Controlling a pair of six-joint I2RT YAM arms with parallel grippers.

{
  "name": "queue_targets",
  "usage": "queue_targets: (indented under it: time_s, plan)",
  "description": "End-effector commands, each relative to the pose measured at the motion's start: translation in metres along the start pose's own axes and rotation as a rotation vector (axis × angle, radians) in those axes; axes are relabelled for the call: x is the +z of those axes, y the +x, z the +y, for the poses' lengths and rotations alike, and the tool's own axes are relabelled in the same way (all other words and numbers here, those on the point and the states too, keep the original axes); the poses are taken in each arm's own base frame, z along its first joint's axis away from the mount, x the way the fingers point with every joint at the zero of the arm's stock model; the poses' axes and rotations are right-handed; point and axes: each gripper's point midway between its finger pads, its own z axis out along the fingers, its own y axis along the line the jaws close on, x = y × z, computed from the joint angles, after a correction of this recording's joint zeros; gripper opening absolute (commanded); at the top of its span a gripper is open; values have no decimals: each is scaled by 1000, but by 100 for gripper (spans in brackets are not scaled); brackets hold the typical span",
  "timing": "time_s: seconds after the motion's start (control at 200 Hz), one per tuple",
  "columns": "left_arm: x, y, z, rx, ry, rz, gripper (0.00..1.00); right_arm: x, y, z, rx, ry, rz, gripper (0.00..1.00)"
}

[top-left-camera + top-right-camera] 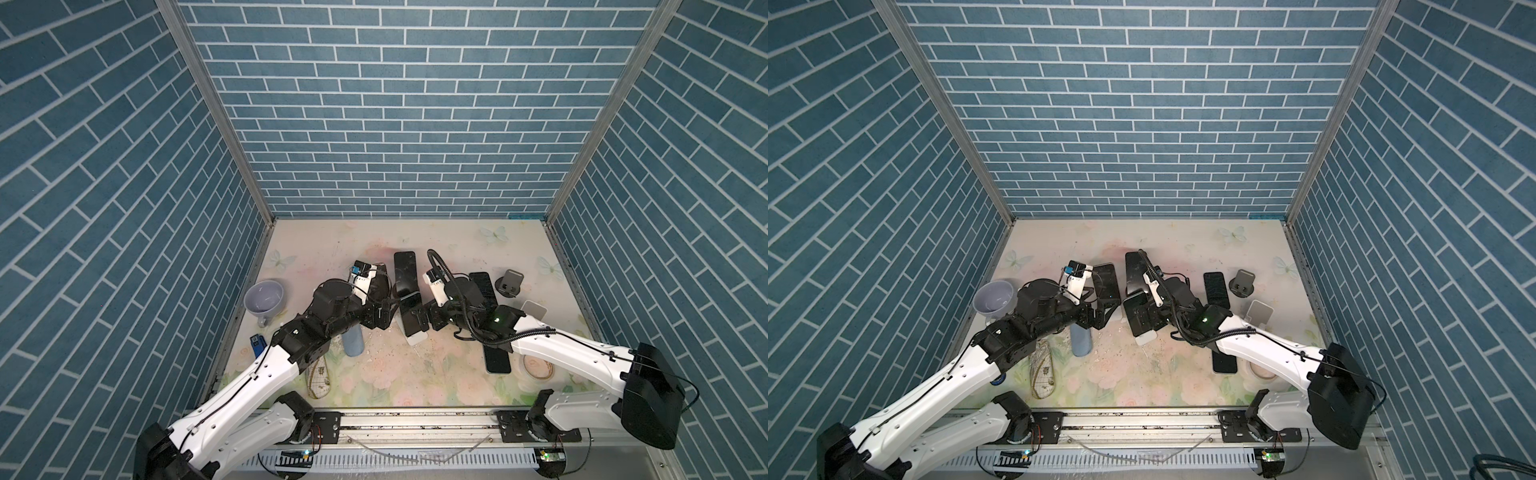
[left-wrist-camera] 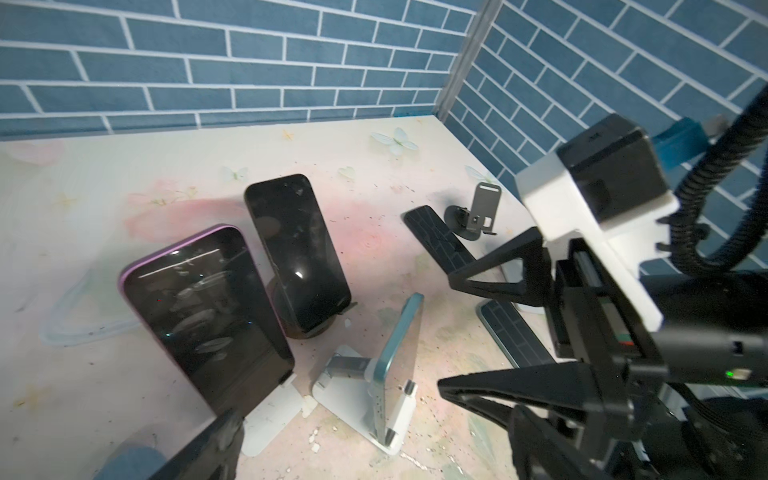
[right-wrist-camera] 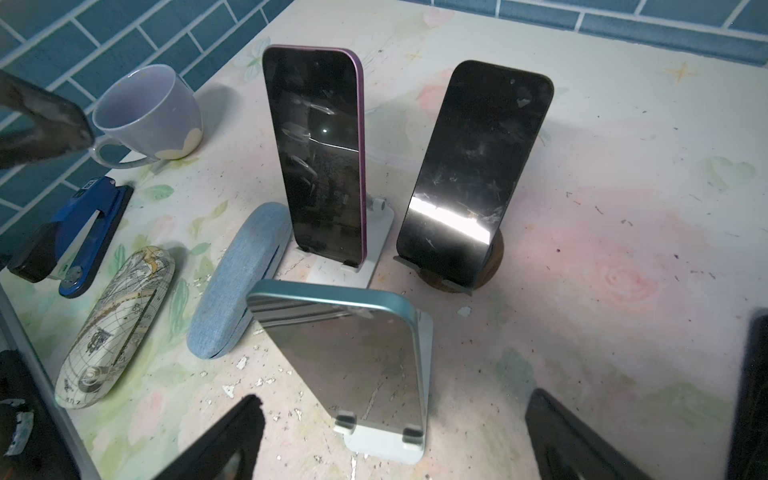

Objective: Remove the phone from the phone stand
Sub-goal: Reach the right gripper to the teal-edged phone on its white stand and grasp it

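— While both arms lean in over the middle of the tabletop [image 3: 623, 249], where does the teal phone [image 3: 353, 357] sit?
— Propped in its white stand [image 3: 386, 451], tilted back, with its bottom edge behind the two small lips. It is about midway between the left and right edges.
— And the right claw [image 2: 446, 328]?
— Spread wide, holding nothing. In the right wrist view its fingers [image 3: 224, 440] flank the teal phone, one on each side, both clear of it.
— The left claw [image 1: 392, 313]?
— Wide too, and empty. It comes at the teal phone from the left-edge side. In the left wrist view the phone shows edge-on, between the two fingers, past their tips.
— What stands around it?
— A purple-edged phone [image 3: 320, 158] stands upright in a pale stand [image 3: 378, 249], toward the left edge and a little farther back. A black phone [image 3: 469, 174] leans on a round dark stand [image 3: 492, 257], toward the far edge.
— Anything else close by?
— A blue fabric case [image 3: 232, 286] lies just beside the pale stand. A grey mug [image 3: 149, 112] stands near the left edge, well apart. Toward the right edge there is a flat phone [image 1: 497, 359] partly under the right arm, and farther back an empty dark stand [image 1: 511, 282].
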Motion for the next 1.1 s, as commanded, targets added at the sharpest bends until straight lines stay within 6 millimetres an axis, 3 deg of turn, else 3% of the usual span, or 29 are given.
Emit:
queue_targets:
  time_s: [0.0, 0.145, 0.175, 0.61, 1.095]
  plan:
    - [2, 3, -7, -1, 70, 1, 100, 8, 3, 1, -17, 25, -23, 99]
    - [-3, -5, -6, -13, 92, -34, 100, 17, 7, 7, -12, 27, -20, 99]
    - [-2, 3, -2, -22, 86, -20, 100, 18, 8, 8, -12, 30, -23, 99]
    - [-7, 18, 34, -123, 34, -34, 100, 39, 14, 11, 3, 61, -37, 99]
    - [-5, 23, 41, -130, 19, -24, 100, 52, 18, 8, 18, 100, -41, 96]
